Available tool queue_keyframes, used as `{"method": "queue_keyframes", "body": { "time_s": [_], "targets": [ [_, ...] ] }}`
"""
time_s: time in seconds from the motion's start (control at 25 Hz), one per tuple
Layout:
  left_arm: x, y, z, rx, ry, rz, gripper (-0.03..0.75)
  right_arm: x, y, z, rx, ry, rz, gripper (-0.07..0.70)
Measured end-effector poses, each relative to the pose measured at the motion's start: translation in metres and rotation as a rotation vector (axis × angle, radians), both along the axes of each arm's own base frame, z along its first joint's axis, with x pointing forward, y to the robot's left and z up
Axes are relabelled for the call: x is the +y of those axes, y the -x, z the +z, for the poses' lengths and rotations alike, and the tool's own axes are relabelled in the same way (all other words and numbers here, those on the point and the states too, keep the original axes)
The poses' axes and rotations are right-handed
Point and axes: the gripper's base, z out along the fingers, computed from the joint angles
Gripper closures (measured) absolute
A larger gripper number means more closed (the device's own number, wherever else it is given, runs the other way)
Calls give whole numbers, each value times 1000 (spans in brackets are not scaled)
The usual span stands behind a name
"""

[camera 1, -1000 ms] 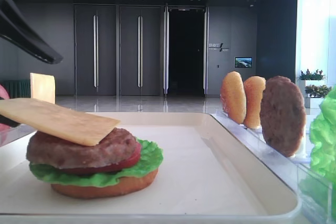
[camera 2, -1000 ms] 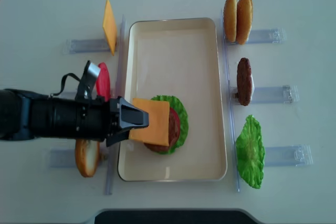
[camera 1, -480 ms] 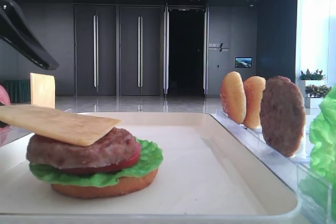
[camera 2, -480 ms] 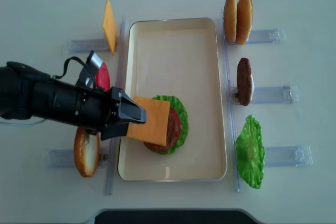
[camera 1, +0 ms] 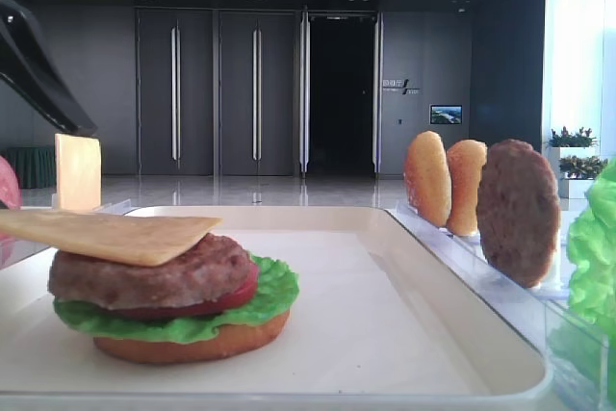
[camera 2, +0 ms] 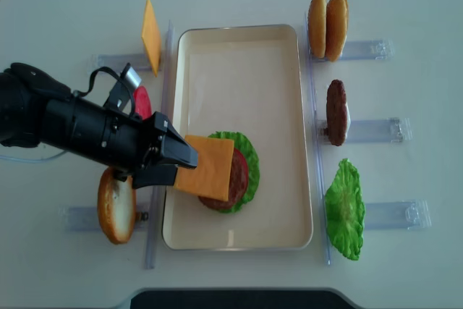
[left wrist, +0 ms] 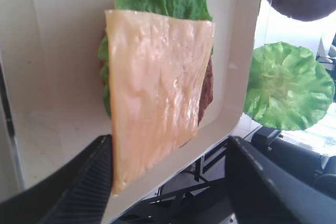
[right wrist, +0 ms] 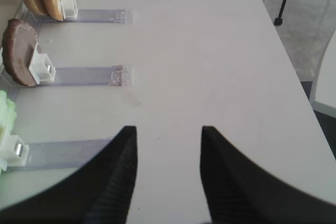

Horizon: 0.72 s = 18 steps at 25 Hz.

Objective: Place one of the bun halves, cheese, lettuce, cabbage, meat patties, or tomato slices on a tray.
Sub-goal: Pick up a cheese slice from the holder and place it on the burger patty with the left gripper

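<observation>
Cheese (camera 2: pixel 208 168) overhangs patty toward open, empty left gripper (camera 2: pixel 177 158); right gripper (right wrist: pixel 167 153) open

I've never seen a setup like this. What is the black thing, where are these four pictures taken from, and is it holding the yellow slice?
The black thing is the left gripper of a two-armed robot. One picture looks down on the table, one sits low beside the tray, and one camera rides on each wrist. On the tray a stack stands: bun, lettuce, tomato, meat patty, with the cheese on top. The jaws stand open around the cheese, which lies on the patty. Spare pieces wait in clear racks. The right gripper hangs open and empty.
</observation>
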Motion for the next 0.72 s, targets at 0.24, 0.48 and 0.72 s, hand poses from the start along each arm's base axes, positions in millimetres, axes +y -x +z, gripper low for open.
{"method": "queue_keyframes", "body": {
  "time_s": [0.24,0.48,0.72],
  "targets": [
    [0,-5,4,-11,-3,8,213,0,0,0,0,0,0,352],
    [0,-7,5,-7,-11,11,213,0,0,0,0,0,0,352],
    [1,-6,5,11,-26,11,213,0,0,0,0,0,0,352]
  ]
}}
